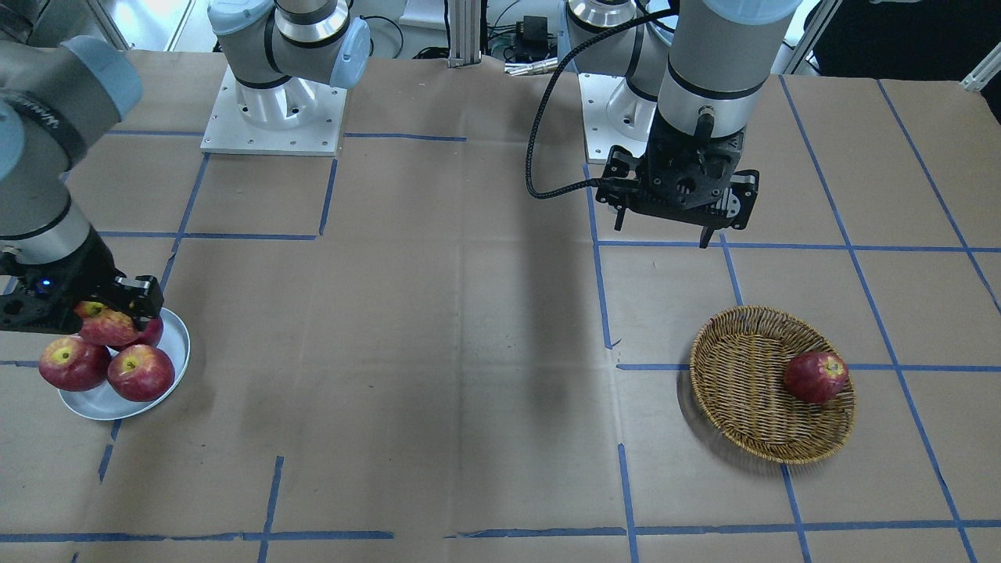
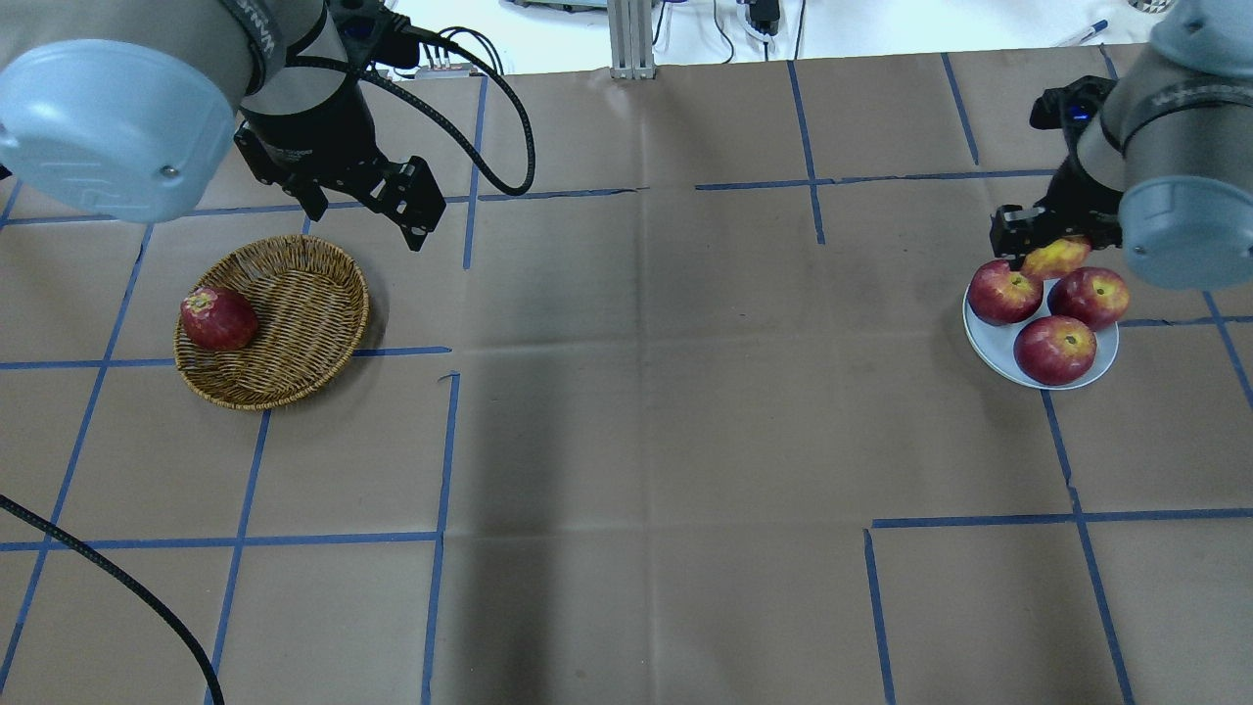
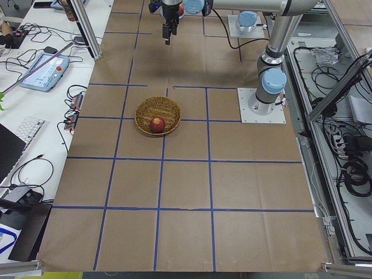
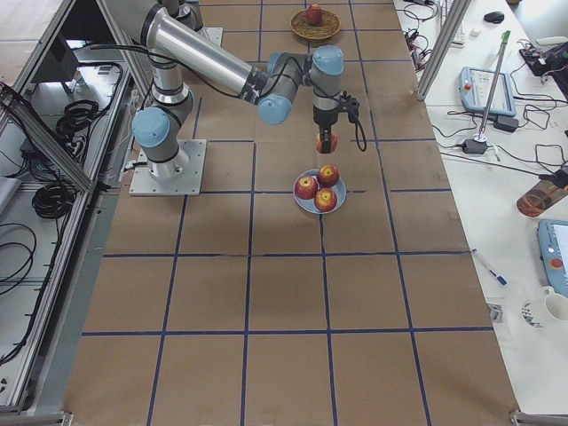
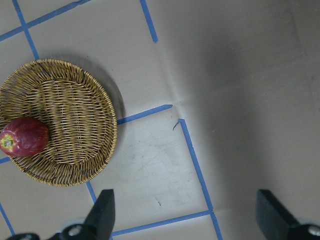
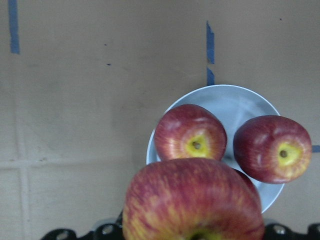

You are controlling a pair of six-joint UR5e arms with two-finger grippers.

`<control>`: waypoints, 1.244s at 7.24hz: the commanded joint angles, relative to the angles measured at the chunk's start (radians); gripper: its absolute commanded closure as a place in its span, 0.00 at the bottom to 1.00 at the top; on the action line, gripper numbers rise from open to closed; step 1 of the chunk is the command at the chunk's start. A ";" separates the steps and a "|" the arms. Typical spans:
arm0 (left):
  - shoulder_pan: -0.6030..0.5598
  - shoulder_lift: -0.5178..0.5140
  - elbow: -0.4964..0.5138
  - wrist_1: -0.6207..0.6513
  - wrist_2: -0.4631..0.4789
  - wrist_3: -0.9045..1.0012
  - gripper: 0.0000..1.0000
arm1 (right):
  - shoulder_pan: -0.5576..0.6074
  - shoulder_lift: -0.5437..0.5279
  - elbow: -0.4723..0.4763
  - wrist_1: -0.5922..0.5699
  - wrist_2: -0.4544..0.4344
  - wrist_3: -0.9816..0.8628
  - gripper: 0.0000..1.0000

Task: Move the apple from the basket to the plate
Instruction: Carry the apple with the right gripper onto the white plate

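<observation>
My right gripper (image 1: 109, 314) is shut on the paler pinkish-red apple (image 1: 104, 326) and holds it above the far edge of the white plate (image 1: 177, 348). The apple fills the bottom of the right wrist view (image 6: 192, 200), over the plate (image 6: 240, 102). In the overhead view the apple (image 2: 1055, 258) hangs beside three darker apples (image 2: 1054, 350) lying on the plate (image 2: 982, 338). The wicker basket (image 2: 303, 294) holds one dark red apple (image 2: 217, 318). My left gripper (image 2: 367, 225) is open and empty, above the table on my side of the basket (image 5: 70, 115).
The brown paper table cover carries a grid of blue tape lines (image 2: 445, 460). Both arm bases (image 1: 274, 117) stand at the robot's side of the table. A black cable (image 2: 489, 98) loops from the left wrist.
</observation>
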 commanded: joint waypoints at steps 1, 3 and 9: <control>0.000 0.001 0.000 0.000 0.001 0.000 0.01 | -0.085 0.050 0.007 -0.037 0.020 -0.116 0.49; 0.000 0.001 0.000 0.000 0.001 -0.001 0.01 | -0.087 0.118 0.007 -0.085 0.020 -0.116 0.49; 0.000 0.000 0.001 0.002 -0.001 -0.001 0.01 | -0.086 0.144 0.015 -0.090 0.016 -0.116 0.01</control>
